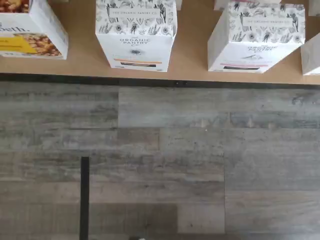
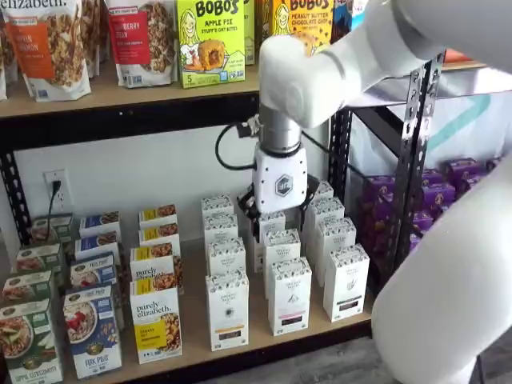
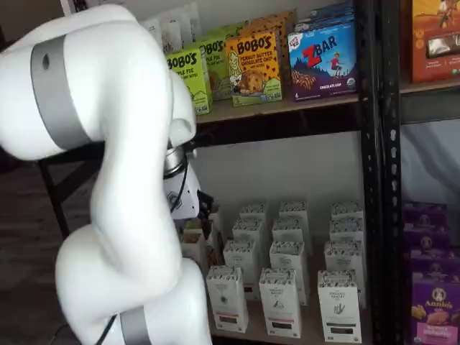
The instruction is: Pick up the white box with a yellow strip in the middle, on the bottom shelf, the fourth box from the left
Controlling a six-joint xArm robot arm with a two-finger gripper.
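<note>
The white box [image 1: 136, 35] has a grey patterned top and a thin yellow-orange band on its face. In the wrist view it stands at the front of the bottom shelf [image 1: 190, 67], between a "purely elizabeth" box [image 1: 30, 30] and a pink-banded white carton [image 1: 257, 37]. It shows in both shelf views [image 2: 227, 308] [image 3: 227, 298], at the front of its column. My gripper [image 2: 278, 214] hangs above and behind it, over the back rows of white cartons. Its black fingers stand apart at the sides of the white body, open and empty. In a shelf view the arm [image 3: 108, 144] hides the left part of the shelf.
Several rows of like white cartons [image 2: 290, 294] [image 2: 346, 282] fill the shelf to the right. Granola and colourful boxes [image 2: 92, 328] stand left. The upper shelf [image 2: 120, 100] is just above the wrist. Black uprights [image 2: 412, 160] bound the right side; wood floor [image 1: 160, 160] lies in front.
</note>
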